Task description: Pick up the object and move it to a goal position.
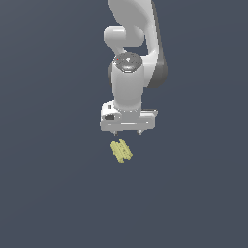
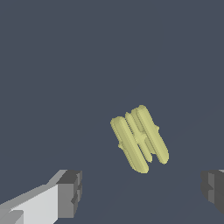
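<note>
The gripper (image 2: 140, 194) hangs with its jaws spread wide, probably to straddle the pale-yellow ridged lump (image 2: 140, 138), which lies free on the dark worktop (image 1: 48, 193), just below centre in the exterior frame.

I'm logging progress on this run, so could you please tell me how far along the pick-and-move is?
Early stage. Done: the gripper is above and close to the object. In hand: nothing; the jaws are open, and in the wrist view the object lies on the floor, clear of both fingers. Left: lowering, closing on it, lifting and carrying it to the goal, which is not marked.
</note>
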Tool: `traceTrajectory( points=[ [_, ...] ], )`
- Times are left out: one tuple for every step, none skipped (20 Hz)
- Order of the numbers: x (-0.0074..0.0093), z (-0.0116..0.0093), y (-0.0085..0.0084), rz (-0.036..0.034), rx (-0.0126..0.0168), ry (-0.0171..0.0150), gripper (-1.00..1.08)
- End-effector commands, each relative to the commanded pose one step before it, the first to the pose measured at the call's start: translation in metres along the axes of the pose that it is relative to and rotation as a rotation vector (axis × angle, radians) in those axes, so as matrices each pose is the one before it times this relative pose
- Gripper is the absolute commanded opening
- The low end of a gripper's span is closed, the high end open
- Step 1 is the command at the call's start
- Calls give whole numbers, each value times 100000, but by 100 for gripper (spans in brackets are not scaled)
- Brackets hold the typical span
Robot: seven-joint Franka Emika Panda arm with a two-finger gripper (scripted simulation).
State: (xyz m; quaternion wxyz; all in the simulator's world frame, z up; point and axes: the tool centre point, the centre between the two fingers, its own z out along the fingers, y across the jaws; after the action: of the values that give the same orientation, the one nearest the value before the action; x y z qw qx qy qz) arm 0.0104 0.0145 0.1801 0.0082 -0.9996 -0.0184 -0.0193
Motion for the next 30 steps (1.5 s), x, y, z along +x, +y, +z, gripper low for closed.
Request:
traceTrajectory(
  points=[
    [0,0,1,0,0,0,100],
    [10,-24,-54,-190,-14,41,100],
    [28,-71,-154,-551,-38,119,100],
    [49,-122,-261,-923,-64,202,100],
    [72,-183,-382,-1319,-94,297,100],
    [91,-237,-475,-1579,-116,374,100],
    [85,-227,-430,-1350,-103,343,100],
    [73,-206,-368,-1063,-85,298,100],
    [59,-182,-300,-764,-64,247,100],
    [42,-153,-228,-453,-42,191,100],
    [19,-98,-120,-100,-14,106,100],
    [-2,-16,-7,119,7,3,100],
    [-11,36,57,111,10,-45,100],
    [-9,70,75,-10,4,-68,100],
    [-6,86,74,-169,-6,-68,100],
    [-3,106,72,-326,-15,-75,100],
    [0,128,78,-471,-22,-83,100],
    [1,152,86,-610,-29,-94,100],
    [2,178,94,-745,-34,-107,100],
    [0,205,111,-858,-37,-124,100],
    [-4,239,133,-957,-37,-148,100],
    [-9,276,160,-1057,-36,-175,100],
    [-15,312,183,-1162,-34,-201,100],
    [-21,343,200,-1278,-32,-220,100],
    [-26,371,211,-1409,-29,-236,100],
    [-33,401,225,-1534,-24,-253,100],
    [-42,434,242,-1650,-17,-274,100],
    [-53,467,259,-1767,-7,-294,100],
    [-65,500,272,-1888,5,-312,100],
    [-78,532,286,-2009,19,-329,100]
  ],
)
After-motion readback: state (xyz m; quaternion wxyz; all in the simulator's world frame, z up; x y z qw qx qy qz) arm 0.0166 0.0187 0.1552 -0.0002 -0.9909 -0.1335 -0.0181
